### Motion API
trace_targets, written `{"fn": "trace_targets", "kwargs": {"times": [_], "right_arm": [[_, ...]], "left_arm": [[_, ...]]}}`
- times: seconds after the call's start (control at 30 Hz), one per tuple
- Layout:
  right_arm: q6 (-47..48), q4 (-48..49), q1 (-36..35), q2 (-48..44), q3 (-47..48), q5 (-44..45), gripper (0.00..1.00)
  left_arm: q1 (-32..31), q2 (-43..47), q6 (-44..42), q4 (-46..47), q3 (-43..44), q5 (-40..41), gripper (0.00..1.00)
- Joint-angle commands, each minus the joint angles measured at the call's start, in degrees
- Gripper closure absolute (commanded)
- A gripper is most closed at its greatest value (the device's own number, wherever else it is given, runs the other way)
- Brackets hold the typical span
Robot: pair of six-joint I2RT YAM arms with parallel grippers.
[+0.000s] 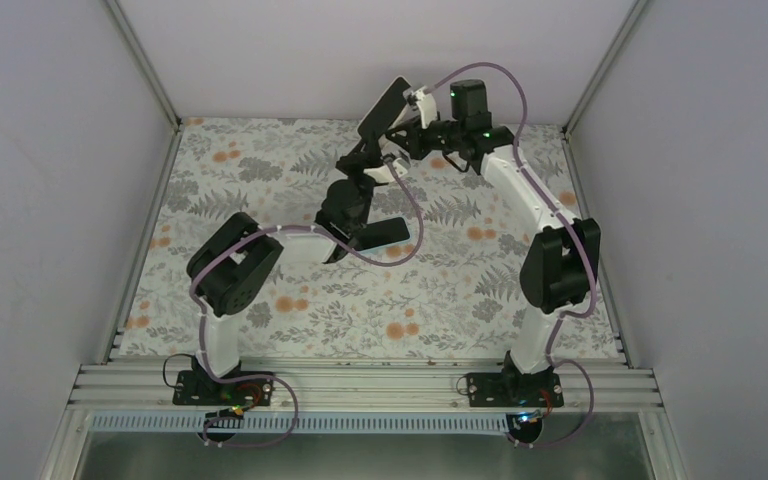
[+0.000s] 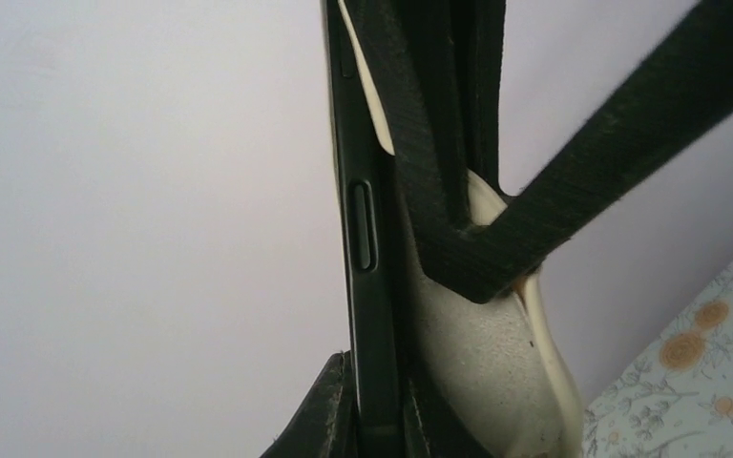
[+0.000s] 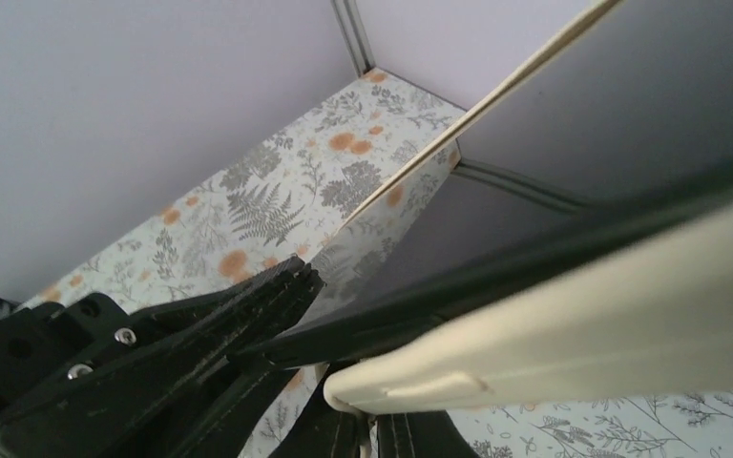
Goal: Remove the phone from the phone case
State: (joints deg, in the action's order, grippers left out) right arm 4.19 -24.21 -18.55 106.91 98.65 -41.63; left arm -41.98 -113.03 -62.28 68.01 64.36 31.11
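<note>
Top view: Holds phone (image 1: 385,105) up over far half of counter (image 1: 260,300), tilted, w/ left claw (image 1: 372,142) clamped tight on its lower end. Pinches cream case (image 1: 423,97) w/ right claw (image 1: 415,118), closed on its rim, just beside phone's lower end.

Left wrist: Looks along phone edge-on, upright, side button (image 2: 364,225) toward cam. Hugs its bottom end between 2 black fingers (image 2: 329,415), no gap. Shows case bowed away from phone on right, w/ right claw's 2 fingers meeting on its lip.

Right wrist: Catches case rim across frame, phone's dark edge just above. Shows left claw's ribbed tips nipping phone's end. Can't tell if phone fully clear of case.
</note>
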Motion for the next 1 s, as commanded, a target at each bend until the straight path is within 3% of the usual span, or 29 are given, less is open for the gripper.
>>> {"fn": "trace_targets", "kwargs": {"times": [0.0,0.1,0.27,0.63,0.8,0.97], "right_arm": [[12.8,-15.3,-0.3,0.1,-3.3,10.7,0.97],[14.2,-13.8,2.4,-0.7,-5.1,14.7,0.97],[15.4,-13.7,6.4,0.3,-4.4,17.5,0.97],[15.0,-16.3,9.2,2.0,-2.9,11.4,0.97],[17.8,-24.1,11.4,2.6,-2.4,2.9,0.97],[27.5,-38.0,16.0,3.0,-5.1,-5.7,0.97]], "left_arm": [[4.6,8.6,1.0,2.1,-0.6,4.3,0.98],[4.3,12.8,5.3,-6.3,-1.7,4.7,0.98],[3.1,19.2,5.7,-11.4,-5.7,4.3,0.98],[2.4,25.1,5.6,-16.6,-12.1,4.4,0.98],[2.3,25.3,-0.5,-11.0,-18.6,7.5,0.98],[2.5,26.2,-6.1,-9.5,-26.3,12.3,0.98]]}}
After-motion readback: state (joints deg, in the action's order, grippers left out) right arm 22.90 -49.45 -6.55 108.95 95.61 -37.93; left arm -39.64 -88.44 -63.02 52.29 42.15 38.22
